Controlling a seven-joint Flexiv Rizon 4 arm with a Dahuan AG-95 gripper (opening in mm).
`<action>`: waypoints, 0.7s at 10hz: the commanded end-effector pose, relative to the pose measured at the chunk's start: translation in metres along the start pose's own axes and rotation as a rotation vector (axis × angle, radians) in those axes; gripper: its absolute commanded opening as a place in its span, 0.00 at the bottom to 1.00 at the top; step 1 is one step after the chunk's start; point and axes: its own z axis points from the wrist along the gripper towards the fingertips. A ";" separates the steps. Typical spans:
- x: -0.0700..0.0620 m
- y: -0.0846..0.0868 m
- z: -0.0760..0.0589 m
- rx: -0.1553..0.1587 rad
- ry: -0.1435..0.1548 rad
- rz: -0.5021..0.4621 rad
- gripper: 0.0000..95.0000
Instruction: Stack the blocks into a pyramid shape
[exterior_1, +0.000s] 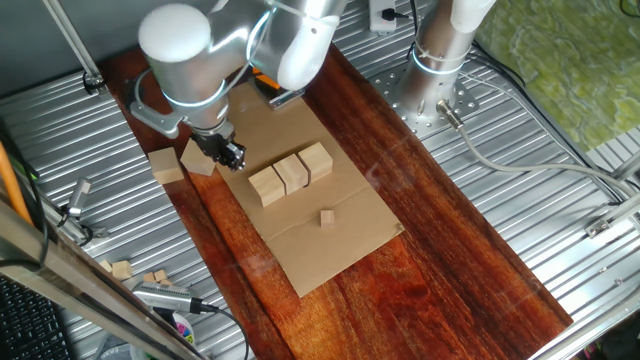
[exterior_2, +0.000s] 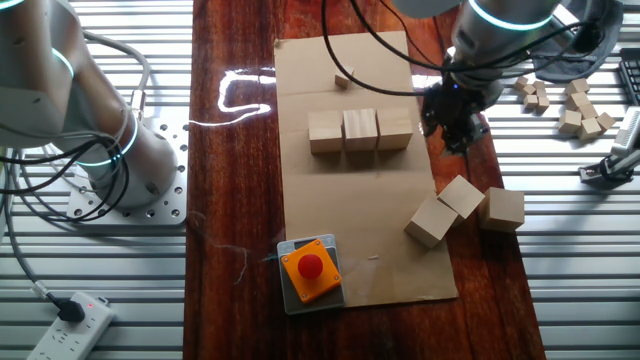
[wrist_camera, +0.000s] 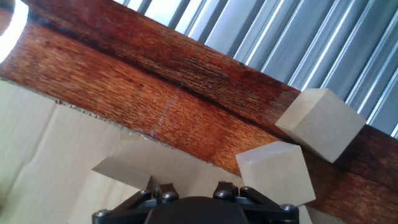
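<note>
Three pale wooden blocks (exterior_1: 290, 172) stand side by side in a row (exterior_2: 360, 129) on the cardboard sheet (exterior_1: 330, 250). Three more blocks lie loose near the cardboard's edge: one (exterior_2: 432, 220) on the cardboard, one (exterior_2: 463, 195) tilted at its edge, one (exterior_2: 503, 208) on the dark wood. The hand view shows those same three, at the right (wrist_camera: 320, 123), the lower middle (wrist_camera: 275, 173) and, barely in view, the bottom edge. My gripper (exterior_1: 228, 152) hovers just above the loose blocks (exterior_2: 455, 128), between them and the row. It looks open and holds nothing. Its fingertips are hidden in the hand view.
A much tinier wooden cube (exterior_1: 327, 217) sits on the cardboard beyond the row. An orange box with a button (exterior_2: 310, 268) stands at the cardboard's corner. Small wooden pieces (exterior_2: 575, 105) lie on the ribbed metal. A second arm's base (exterior_1: 435, 70) stands beside the wood.
</note>
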 end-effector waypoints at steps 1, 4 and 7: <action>-0.001 -0.001 0.001 0.010 0.001 -0.005 0.40; -0.001 -0.001 0.001 0.021 0.016 -0.005 0.40; 0.004 -0.017 0.000 0.008 0.008 -0.035 0.40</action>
